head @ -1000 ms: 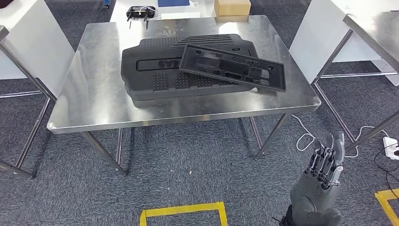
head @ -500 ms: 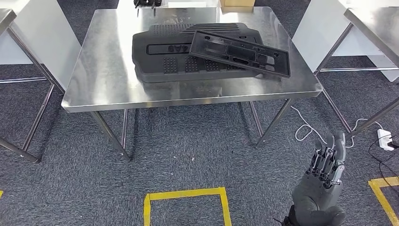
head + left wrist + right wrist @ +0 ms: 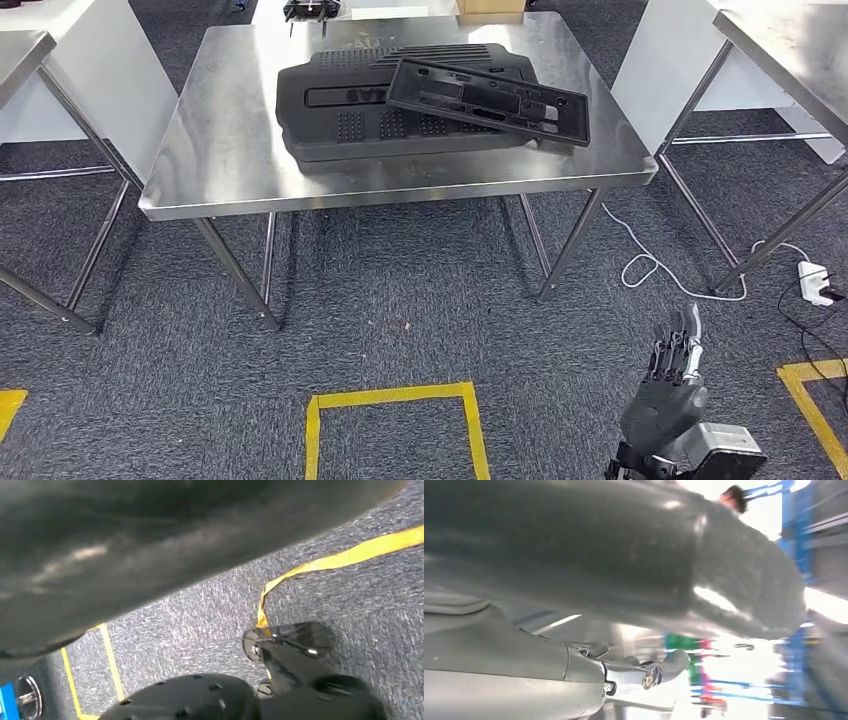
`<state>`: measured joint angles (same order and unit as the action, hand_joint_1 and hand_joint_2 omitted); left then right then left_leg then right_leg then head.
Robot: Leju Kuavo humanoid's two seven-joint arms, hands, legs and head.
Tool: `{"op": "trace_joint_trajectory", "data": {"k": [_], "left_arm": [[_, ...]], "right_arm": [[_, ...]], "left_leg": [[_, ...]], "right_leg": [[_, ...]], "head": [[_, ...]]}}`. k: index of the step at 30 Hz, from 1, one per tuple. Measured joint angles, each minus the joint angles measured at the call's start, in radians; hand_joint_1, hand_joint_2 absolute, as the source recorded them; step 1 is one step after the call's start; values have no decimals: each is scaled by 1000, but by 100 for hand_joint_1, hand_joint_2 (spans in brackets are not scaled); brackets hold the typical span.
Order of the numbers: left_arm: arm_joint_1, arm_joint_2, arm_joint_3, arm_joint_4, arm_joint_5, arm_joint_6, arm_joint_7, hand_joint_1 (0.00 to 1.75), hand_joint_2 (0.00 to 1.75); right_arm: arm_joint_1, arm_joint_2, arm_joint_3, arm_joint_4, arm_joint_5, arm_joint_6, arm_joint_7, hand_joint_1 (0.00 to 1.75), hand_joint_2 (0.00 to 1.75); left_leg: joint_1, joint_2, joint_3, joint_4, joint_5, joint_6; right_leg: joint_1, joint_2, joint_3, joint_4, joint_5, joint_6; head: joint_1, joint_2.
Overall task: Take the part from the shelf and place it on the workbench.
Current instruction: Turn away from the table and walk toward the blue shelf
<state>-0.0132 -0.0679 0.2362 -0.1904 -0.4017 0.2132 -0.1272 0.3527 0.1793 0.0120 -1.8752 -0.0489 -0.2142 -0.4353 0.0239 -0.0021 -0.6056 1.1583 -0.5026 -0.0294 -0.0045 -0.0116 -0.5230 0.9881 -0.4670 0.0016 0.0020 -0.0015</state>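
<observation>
A large black ribbed cover (image 3: 340, 110) lies on the steel workbench (image 3: 220, 150). A long flat black frame part (image 3: 487, 101) rests on top of it, tilted toward the bench's right side. My right hand (image 3: 668, 395) hangs low over the carpet, well short of the bench, with its fingers straight and nothing in them. The right wrist view shows its thick grey thumb (image 3: 624, 570) with nothing held. In the left wrist view my left hand (image 3: 100, 545) is a blurred grey mass above the carpet, and how its fingers stand is not plain.
Steel tables stand at the left (image 3: 20, 50) and right (image 3: 790, 40). A white cable (image 3: 650, 265) and power strip (image 3: 815, 283) lie on the carpet by the bench's right legs. A yellow tape square (image 3: 395, 400) marks the floor in front of me.
The whole view has shifted, so the camera moved: the bench now sits higher and smaller in the picture. My right hand has sunk lower in the frame, still holding nothing.
</observation>
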Motion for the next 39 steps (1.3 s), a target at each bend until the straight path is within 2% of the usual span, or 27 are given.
{"op": "trace_joint_trajectory", "data": {"k": [1,2,4,6,8,9,11,12,13,14,15,16,17,18,21,22,24,26,27,28,29,31,32,33,36,37,39], "left_arm": [[-1,0,1,0,-4,1,-1,0,0],[-1,-1,2,0,-8,2,-1,0,0],[-1,-2,5,0,-16,5,-2,0,0],[0,-3,9,0,-25,7,-2,0,0],[0,-3,12,0,-33,8,-2,0,0],[0,-3,13,0,-38,8,-1,0,0],[1,-3,15,0,-50,7,-1,0,0],[1,-4,16,0,-57,6,-1,0,0],[2,-4,16,0,-62,6,-1,0,0],[2,-4,16,0,-67,5,-1,0,0],[2,-5,16,0,-71,4,0,0,0],[2,-5,16,0,-74,3,0,0,0],[2,-6,17,0,-77,2,0,0,0],[1,-6,17,0,-80,1,0,0,0],[-1,-7,19,0,-92,-1,0,0,0],[-1,-8,21,0,-96,-2,1,0,0],[0,-8,25,0,-102,-4,4,0,0],[0,-8,26,0,-108,-7,7,0,0],[0,-8,26,0,-112,-8,8,0,0],[0,-8,26,0,-118,-9,9,0,0],[-1,-7,26,0,-124,-11,10,0,0],[-4,-6,27,0,-135,-14,10,0,0],[-6,-6,27,0,-139,-15,10,0,0],[-8,-5,28,0,-142,-17,10,0,0],[-10,-5,30,0,-146,-20,9,0,0],[-10,-5,31,0,-146,-21,9,0,0],[-11,-4,31,-1,-147,-22,9,0,0]], "right_arm": [[-5,10,-27,29,0,13,16,0,0],[-11,20,-55,60,1,28,31,0,0],[-25,40,-114,124,5,57,60,0,0],[-41,57,-174,195,15,81,82,0,0],[-60,68,-235,272,31,92,99,0,0],[-72,70,-265,316,40,96,105,0,0],[-104,73,-332,426,63,104,109,0,0],[-123,71,-369,495,80,107,105,0,0],[-143,68,-408,570,98,110,95,0,0],[-162,64,-444,645,116,112,82,0,0],[-179,59,-477,712,130,115,67,0,0],[-194,54,-504,767,140,118,55,0,0],[-209,49,-527,821,148,118,48,0,0],[-225,42,-548,875,159,116,46,0,0],[-275,13,-613,1068,201,96,42,0,0],[-288,2,-634,1135,215,88,39,0,0],[-306,-16,-667,1249,236,76,37,0,0],[-320,-29,-687,1337,253,63,59,0,0],[-326,-33,-696,1376,263,53,85,0,0],[-332,-36,-703,1413,275,42,121,0,0],[-338,-38,-709,1446,291,32,166,0,0],[-348,-39,-714,1499,323,23,251,0,0],[-352,-39,-715,1520,336,22,284,0,0],[-357,-39,-715,1539,345,21,305,0,0],[-365,-39,-715,1579,357,21,329,0,0],[-366,-39,-715,1588,358,20,331,0,0],[-369,-39,-715,1602,359,19,332,0,0]], "left_leg": [[-1,-1,40,-58,8,4],[-3,-2,64,-97,10,9],[-9,-4,63,-112,12,23],[-6,-4,51,-119,20,40],[-2,-2,35,-123,34,57],[-2,-2,26,-122,40,61],[-3,-1,7,-122,53,64],[-3,-1,-1,-122,58,63],[-3,-1,-7,-122,64,62],[-2,-2,-12,-122,69,59],[-2,-3,-16,-122,73,55],[-3,-3,-18,-122,78,50],[-5,-3,-19,-122,81,44],[-5,-2,-19,-124,85,38],[-2,-1,-19,-132,96,17],[-1,-1,-25,-120,84,13],[-1,-1,-59,-31,18,9],[-2,-1,-106,104,-57,6],[-2,-1,-116,146,-72,6],[-2,-1,-108,150,-69,7],[-2,-1,-80,112,-48,9],[-3,-1,1,-22,2,14],[-5,-2,28,-75,16,18],[-8,-2,40,-104,21,22],[-12,-2,32,-117,29,40],[-11,-2,30,-120,34,48],[-6,0,20,-126,46,61]], "right_leg": [[2,0,-9,7,2,3],[3,-1,-14,13,4,7],[7,0,-24,17,11,18],[5,1,-35,24,13,29],[2,5,-70,78,-20,33],[-1,6,-97,134,-50,32],[-6,7,-150,256,-103,35],[-9,7,-160,287,-114,40],[-11,7,-149,278,-109,48],[-13,7,-118,230,-92,58],[-15,7,-72,155,-69,65],[-14,7,-32,86,-51,67],[-12,8,-5,34,-37,64],[-8,9,8,6,-30,57],[-3,10,4,-3,-15,31],[-5,9,5,-6,-8,22],[-10,6,5,-10,3,8],[-5,5,-2,-7,8,1],[-3,5,-5,-5,9,0],[-1,5,-8,-2,10,0],[0,5,-9,1,10,0],[3,6,-13,11,8,3],[5,7,-18,16,8,6],[7,7,-23,19,9,10],[5,7,-38,24,14,26],[3,8,-45,33,7,29],[0,9,-82,111,-41,29]], "head": [[0,0],[0,0],[1,0],[2,0],[6,0],[9,0],[11,0],[11,0],[11,0],[11,0],[12,0],[11,0],[10,0],[8,0],[6,0],[5,0],[3,0],[2,0],[2,0],[2,0],[2,0],[1,0],[2,0],[3,0],[2,0],[3,0],[6,0]]}}
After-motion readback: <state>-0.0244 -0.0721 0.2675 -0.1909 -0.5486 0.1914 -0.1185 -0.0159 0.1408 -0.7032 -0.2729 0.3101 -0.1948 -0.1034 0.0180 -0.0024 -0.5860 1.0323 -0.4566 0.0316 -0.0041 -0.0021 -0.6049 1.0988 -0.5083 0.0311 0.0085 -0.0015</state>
